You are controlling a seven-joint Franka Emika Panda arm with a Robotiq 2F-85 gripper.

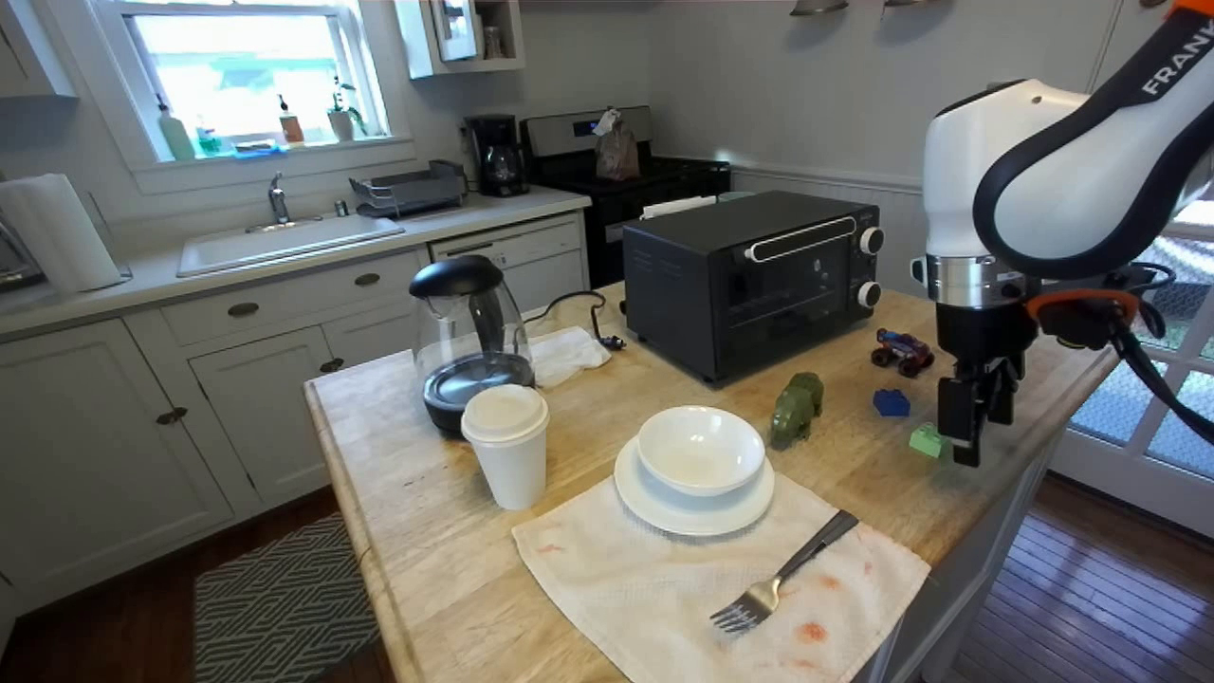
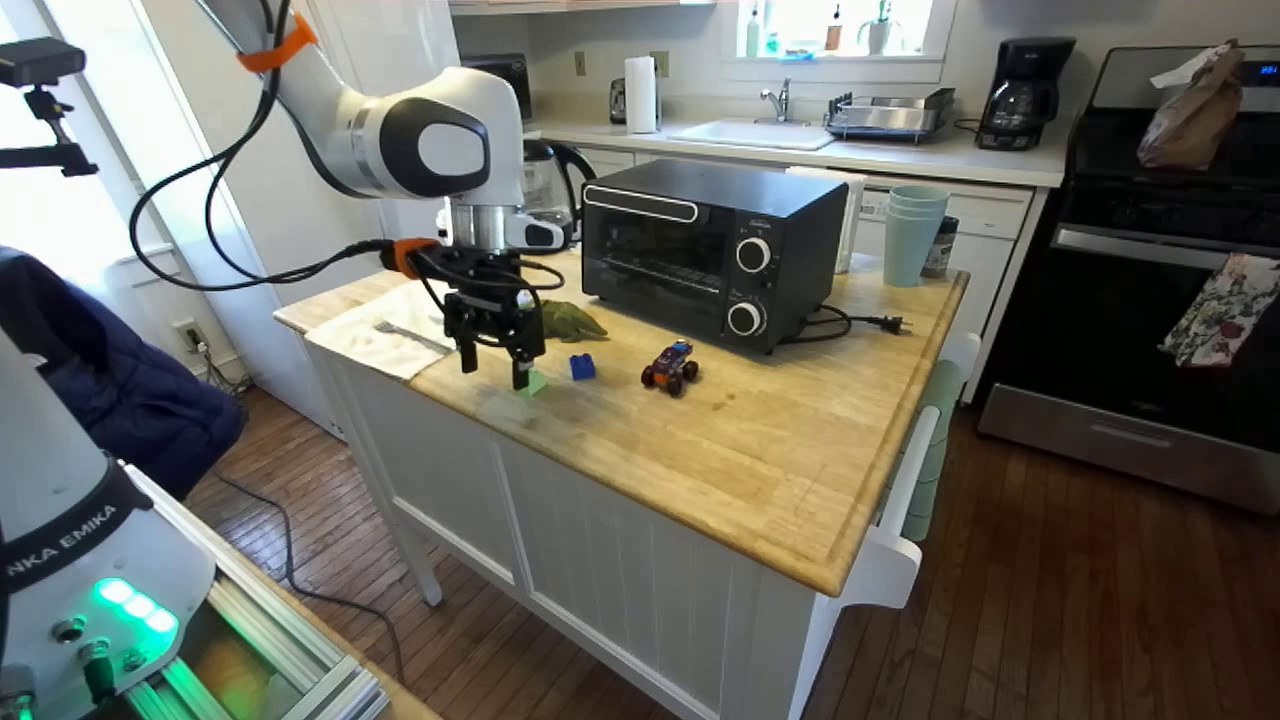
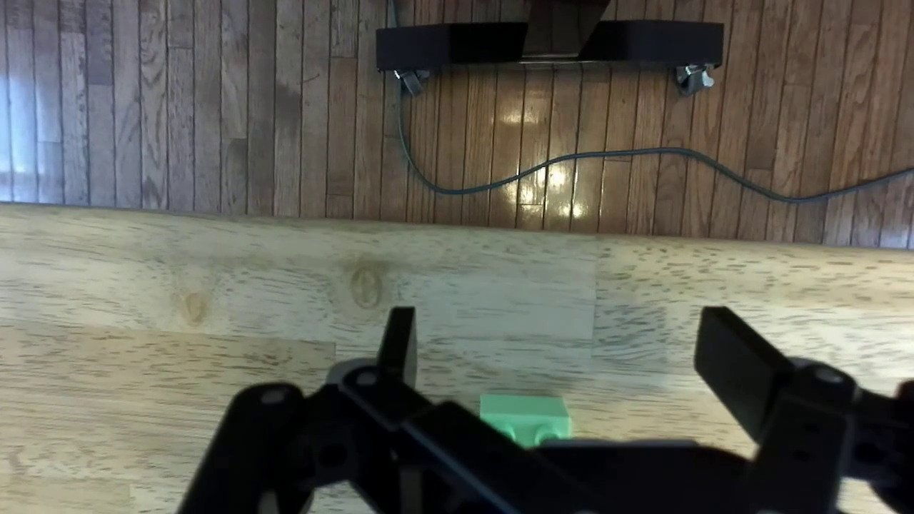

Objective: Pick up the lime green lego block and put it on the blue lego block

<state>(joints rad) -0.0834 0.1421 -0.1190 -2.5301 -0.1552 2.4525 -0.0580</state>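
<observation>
The lime green lego block (image 1: 926, 439) (image 2: 536, 382) rests on the wooden tabletop. In the wrist view the lime green lego block (image 3: 525, 408) is partly covered by the gripper's dark linkage. Close by sits the blue lego block (image 1: 892, 403) (image 2: 582, 367), on the toaster side of the lime one; the wrist view does not take it in. My gripper (image 1: 984, 438) (image 2: 494, 372) points down just beside the lime block, low over the table. Its fingers stand wide apart in the wrist view, the gripper (image 3: 557, 335) holding nothing.
A toy truck (image 1: 902, 353) and a green animal figure (image 1: 798, 410) stand near the blocks. Behind them is the black toaster oven (image 2: 714, 255). A bowl (image 1: 701, 450) on a plate, a fork and a cup occupy the other part. The table edge (image 3: 457, 235) runs close to the gripper.
</observation>
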